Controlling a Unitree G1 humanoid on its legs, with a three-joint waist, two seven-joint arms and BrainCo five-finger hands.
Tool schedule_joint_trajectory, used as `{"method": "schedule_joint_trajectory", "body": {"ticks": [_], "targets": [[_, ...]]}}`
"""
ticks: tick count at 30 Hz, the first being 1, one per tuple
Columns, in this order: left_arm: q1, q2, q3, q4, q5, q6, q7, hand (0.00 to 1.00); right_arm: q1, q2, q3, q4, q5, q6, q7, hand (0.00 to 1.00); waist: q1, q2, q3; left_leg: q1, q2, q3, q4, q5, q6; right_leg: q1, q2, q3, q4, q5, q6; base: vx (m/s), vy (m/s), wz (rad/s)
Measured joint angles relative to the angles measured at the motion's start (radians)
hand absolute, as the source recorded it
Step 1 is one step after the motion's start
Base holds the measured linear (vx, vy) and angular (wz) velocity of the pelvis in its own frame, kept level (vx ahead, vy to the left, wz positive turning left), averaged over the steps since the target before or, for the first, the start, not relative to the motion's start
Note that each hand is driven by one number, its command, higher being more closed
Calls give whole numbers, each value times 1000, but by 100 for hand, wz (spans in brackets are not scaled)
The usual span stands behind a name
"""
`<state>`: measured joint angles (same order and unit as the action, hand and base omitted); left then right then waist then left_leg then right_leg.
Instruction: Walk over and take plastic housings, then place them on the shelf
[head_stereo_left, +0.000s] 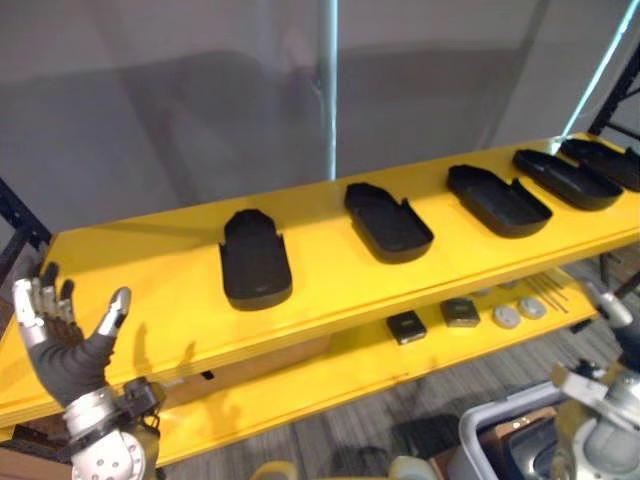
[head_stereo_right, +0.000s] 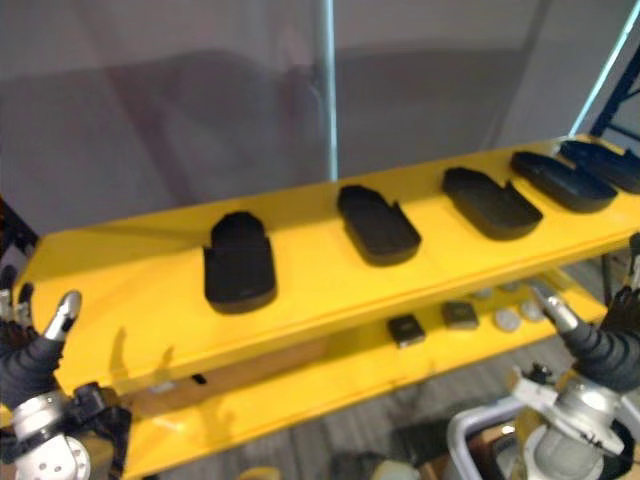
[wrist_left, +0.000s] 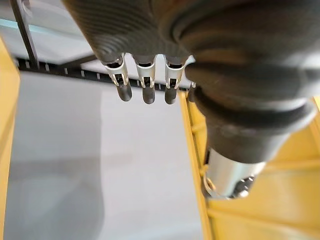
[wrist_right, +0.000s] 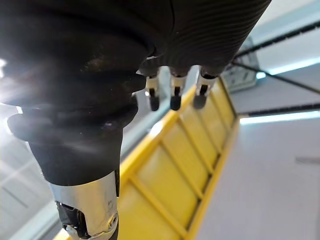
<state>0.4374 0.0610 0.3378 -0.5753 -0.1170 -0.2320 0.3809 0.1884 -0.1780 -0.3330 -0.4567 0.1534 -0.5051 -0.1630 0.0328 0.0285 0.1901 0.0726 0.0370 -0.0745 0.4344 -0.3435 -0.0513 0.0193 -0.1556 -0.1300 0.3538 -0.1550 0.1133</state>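
Several black plastic housings lie in a row on the yellow shelf (head_stereo_left: 150, 280): one at the left (head_stereo_left: 255, 260), one in the middle (head_stereo_left: 388, 221), one further right (head_stereo_left: 497, 199) and two at the far right end (head_stereo_left: 566, 178). My left hand (head_stereo_left: 62, 340) is raised at the lower left, before the shelf's front edge, fingers straight and spread, holding nothing. My right hand (head_stereo_right: 600, 345) is up at the lower right, in front of the shelf, its fingers straight in the right wrist view (wrist_right: 172, 92), empty. Both hands are apart from the housings.
A lower yellow shelf (head_stereo_left: 350, 375) carries small dark and grey parts (head_stereo_left: 407, 326), (head_stereo_left: 461, 312) and round pieces (head_stereo_left: 520, 312). A grey bin (head_stereo_left: 505, 440) stands on the floor at the lower right. A grey wall and a vertical post (head_stereo_left: 327, 90) stand behind the shelf.
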Motion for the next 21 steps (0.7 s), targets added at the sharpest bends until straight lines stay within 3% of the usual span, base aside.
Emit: {"method": "schedule_joint_trajectory", "body": {"ticks": [5,7,10,12,15,21], "targets": [[-25,0,47,187,32,107,7,0,-210,-75,179,191,67,58,221,0,38,-11,0,-7,3,-55,-65,41,-7,54,10,-67,-118,47,-7,14,-27,33],[-22,0,53,251,58,111,8,0,-266,-99,236,233,70,91,271,0,66,-16,1,-15,6,-58,-82,51,-10,55,16,-73,-149,64,-8,19,-20,21],[-19,0,91,370,48,104,10,0,-362,-138,338,291,69,163,386,0,79,-37,2,-51,2,-98,-96,69,-13,65,20,-117,-199,99,-5,45,-16,37],[-14,0,135,486,49,82,61,0,-411,-170,421,314,67,237,485,0,117,-56,-2,-56,3,-108,-105,70,-14,74,25,-129,-227,106,-2,70,-11,17],[-1,-1,202,641,18,5,140,0,-440,-207,489,316,75,321,585,0,144,-78,-6,-56,2,-115,-113,70,-14,87,25,-145,-251,107,-2,92,-2,14],[-5,-2,314,812,-124,-112,225,0,-489,-284,559,323,191,409,755,0,161,-111,2,-57,3,-115,-126,70,-14,90,28,-147,-268,111,-3,34,3,1]]}}
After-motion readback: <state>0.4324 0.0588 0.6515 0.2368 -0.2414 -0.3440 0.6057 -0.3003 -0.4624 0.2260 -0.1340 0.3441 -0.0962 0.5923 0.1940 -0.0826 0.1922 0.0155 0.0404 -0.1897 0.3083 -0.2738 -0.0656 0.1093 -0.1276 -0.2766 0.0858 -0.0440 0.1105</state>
